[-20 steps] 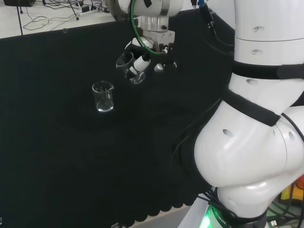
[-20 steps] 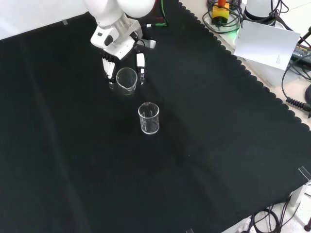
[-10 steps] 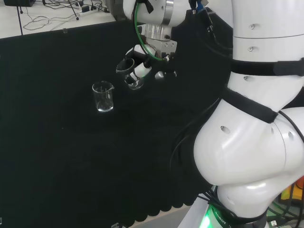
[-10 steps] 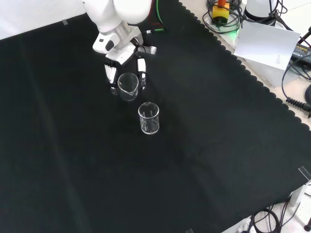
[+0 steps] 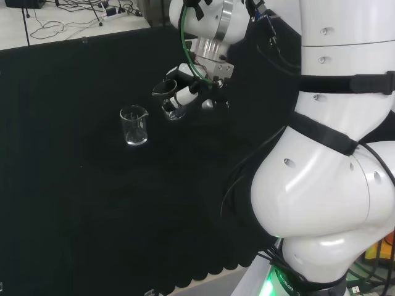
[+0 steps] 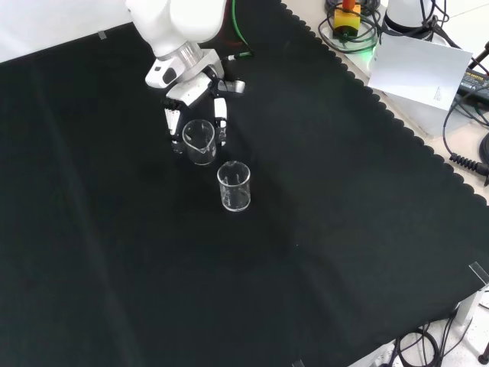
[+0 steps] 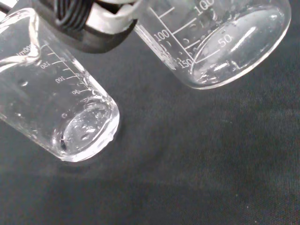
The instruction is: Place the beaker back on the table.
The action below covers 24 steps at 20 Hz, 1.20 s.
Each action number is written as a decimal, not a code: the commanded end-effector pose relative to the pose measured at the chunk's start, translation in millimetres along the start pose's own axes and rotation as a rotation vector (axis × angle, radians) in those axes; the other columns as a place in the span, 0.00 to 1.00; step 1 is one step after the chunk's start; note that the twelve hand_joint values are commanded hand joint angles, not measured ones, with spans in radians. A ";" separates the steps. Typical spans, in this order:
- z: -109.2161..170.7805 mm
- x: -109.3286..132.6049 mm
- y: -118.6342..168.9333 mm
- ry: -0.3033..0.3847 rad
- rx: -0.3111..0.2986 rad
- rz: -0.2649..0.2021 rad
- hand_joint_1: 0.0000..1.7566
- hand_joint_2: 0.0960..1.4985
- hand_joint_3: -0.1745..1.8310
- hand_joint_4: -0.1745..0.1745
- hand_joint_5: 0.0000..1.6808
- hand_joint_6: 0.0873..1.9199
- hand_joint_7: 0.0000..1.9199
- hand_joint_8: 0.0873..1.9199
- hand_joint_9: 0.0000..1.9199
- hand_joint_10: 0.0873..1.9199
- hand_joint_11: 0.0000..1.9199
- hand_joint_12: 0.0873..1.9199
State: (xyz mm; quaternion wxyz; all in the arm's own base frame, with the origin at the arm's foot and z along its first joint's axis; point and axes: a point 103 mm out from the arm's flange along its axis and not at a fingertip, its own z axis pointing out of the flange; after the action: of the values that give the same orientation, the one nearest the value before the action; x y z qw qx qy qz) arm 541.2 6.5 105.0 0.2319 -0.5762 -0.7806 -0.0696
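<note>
Overhead, robot hand (image 6: 192,115) grips the beaker (image 6: 199,141) near a second beaker (image 6: 234,186)

Colours on my bench

I see 2 clear glass beakers with white markings, held (image 6: 199,141) and standing (image 6: 234,186), black-and-white hand (image 6: 216,108), black cloth (image 6: 321,229).

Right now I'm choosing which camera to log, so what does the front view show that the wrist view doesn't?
Front view: the black and white hand curled round a clear glass beaker, a second clear glass beaker standing upright nearer the camera and apart from it, and the scalloped edge of the black cloth. Wrist view: graduation lines on both beakers' walls, their round bases close up, and the cloth's weave. Both: the two beakers and the black cloth.
</note>
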 end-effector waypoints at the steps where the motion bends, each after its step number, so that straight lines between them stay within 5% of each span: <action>1: 8.2 -7.8 3.9 0.041 -0.002 -0.004 0.73 0.72 0.00 0.28 0.64 0.39 0.67 0.31 0.64 0.45 0.58 0.38; 24: 27.5 -18.2 8.7 0.064 -0.031 0.016 0.73 0.71 0.00 0.29 0.65 0.38 0.68 0.30 0.65 0.44 0.58 0.37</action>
State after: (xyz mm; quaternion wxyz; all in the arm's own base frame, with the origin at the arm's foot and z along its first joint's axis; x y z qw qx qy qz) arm 545.7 5.2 73.5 0.2474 -0.5825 -0.7681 -0.0977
